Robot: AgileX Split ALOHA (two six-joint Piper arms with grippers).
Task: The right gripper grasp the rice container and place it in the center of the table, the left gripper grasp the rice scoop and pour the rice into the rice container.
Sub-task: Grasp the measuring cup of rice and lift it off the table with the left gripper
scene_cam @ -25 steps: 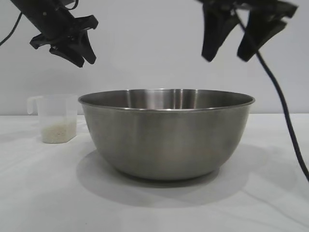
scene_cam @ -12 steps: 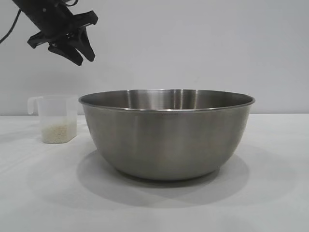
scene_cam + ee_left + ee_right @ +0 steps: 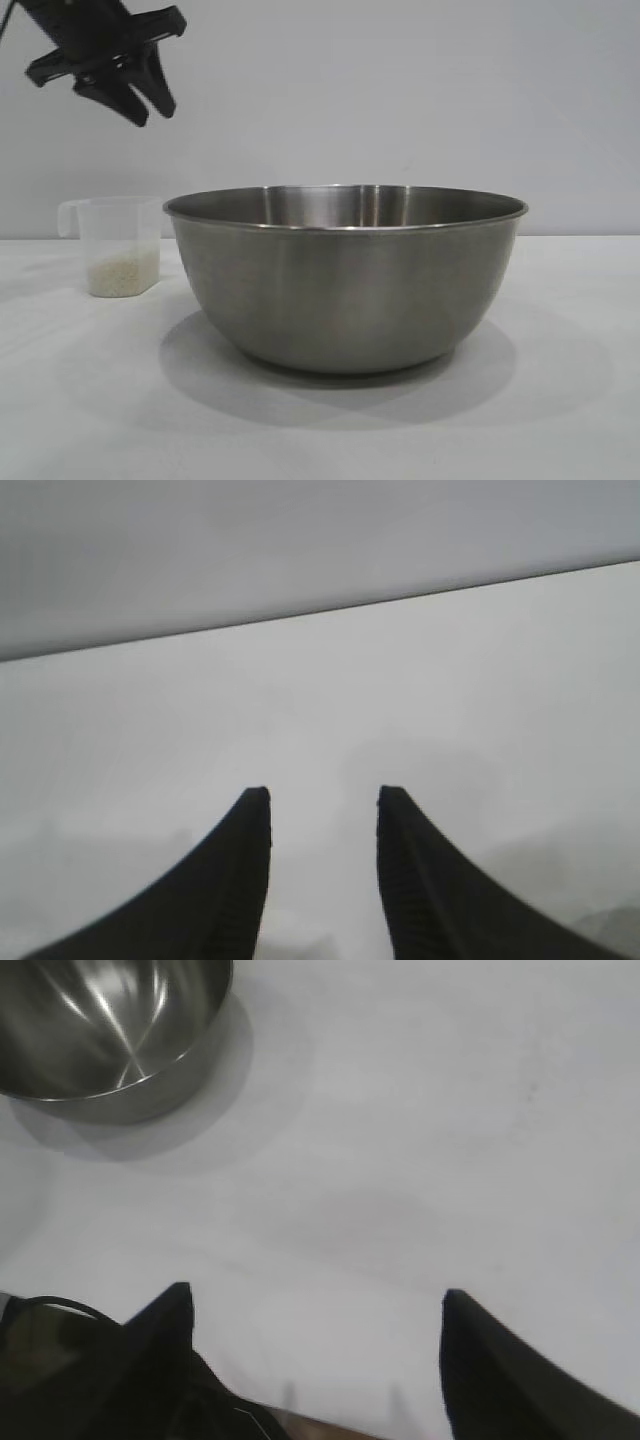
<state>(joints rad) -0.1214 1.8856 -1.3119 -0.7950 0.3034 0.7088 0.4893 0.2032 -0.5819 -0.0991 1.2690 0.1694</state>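
I see the white table [image 3: 560,400] carrying the steel rice container [image 3: 345,285] at its center, unmarked. Left of it, apart, stands the rice scoop [image 3: 118,245], rice [image 3: 122,272] in its bottom, no readable writing. My left gripper [image 3: 140,100] hangs high above the scoop, fingers parted. My right gripper [image 3: 315,1305] is spread wide over bare table.

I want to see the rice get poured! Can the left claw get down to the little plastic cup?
Probably yes. The left gripper hangs open above the rice scoop, nothing between them, and the rice container stands off to the side.
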